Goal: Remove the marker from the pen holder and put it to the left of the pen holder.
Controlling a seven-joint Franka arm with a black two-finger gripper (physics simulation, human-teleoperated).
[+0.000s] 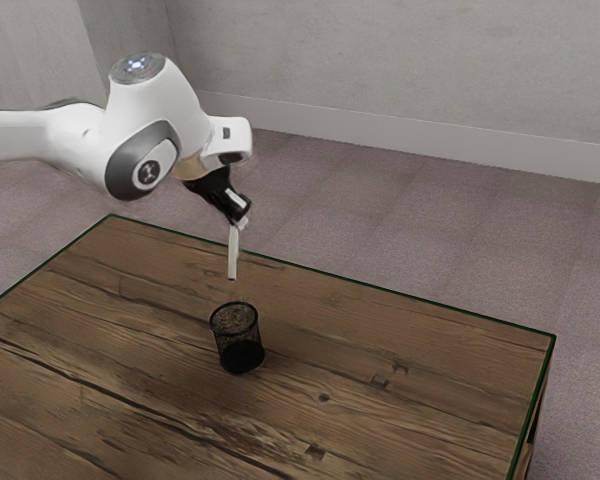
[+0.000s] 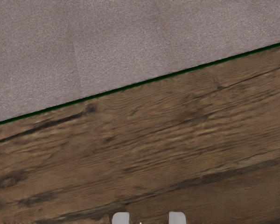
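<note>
Marker (image 1: 233,254) showing white, dark-tipped; pen holder (image 1: 241,354) showing black mesh; tabletop (image 1: 410,420) displaying brown grain, green edge (image 2: 140,84); floor (image 1: 400,220) looking mauve-grey.

marker (image 1: 233,254): upper end unclear | table (image 1: 430,390): cut off, both views

A white arm (image 1: 175,115) reaches in from the exterior view's left, its black gripper (image 1: 240,221) over the wooden worktop (image 1: 420,350). The jaws are closed on the pale marker (image 1: 233,252), which hangs nearly upright, apart from the black mesh pen holder (image 1: 241,352) standing on the wood. Carpet (image 1: 430,220) and a grey wall (image 1: 400,60) lie beyond.
</note>
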